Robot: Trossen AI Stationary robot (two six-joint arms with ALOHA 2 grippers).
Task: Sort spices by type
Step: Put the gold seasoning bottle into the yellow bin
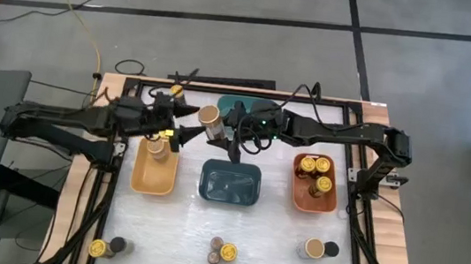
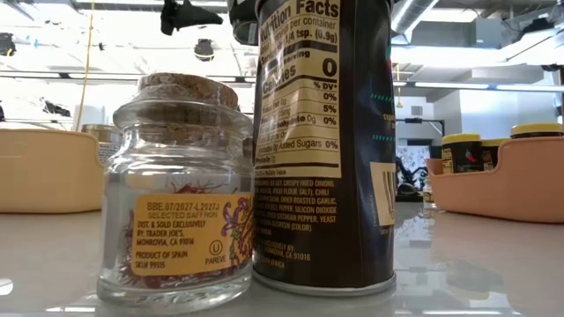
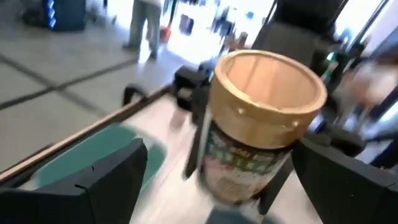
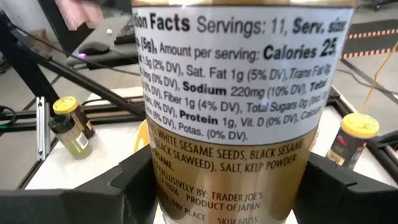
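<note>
A wide tan-topped jar [image 1: 210, 122] hangs above the table's far middle, between my two grippers. My right gripper [image 1: 222, 129] comes from the right and is shut on it. The jar's label fills the right wrist view [image 4: 242, 99]. My left gripper [image 1: 189, 124] comes from the left and is open. Its fingers [image 3: 93, 180] stand apart just short of the jar [image 3: 264, 118] and touch nothing. Another tan-topped jar [image 1: 156, 147] stands in the yellow bin [image 1: 153, 180]. My right gripper pinches the tan-topped jar's body [image 4: 158, 180] between its two fingers [image 4: 93, 196], on opposite sides of the labelled wall below the lid. The fingers come about level from the table's right side. The jar is lifted clear, roughly upright, lid up.
A teal bin [image 1: 239, 104] lies under the arms, a dark-blue bin [image 1: 229, 185] at the middle, and an orange bin [image 1: 299, 197] with yellow-lidded jars [image 1: 307, 165] to the right. Loose jars stand near the front edge at left [image 1: 98, 247], middle [image 1: 222, 252] and right [image 1: 315, 249].
</note>
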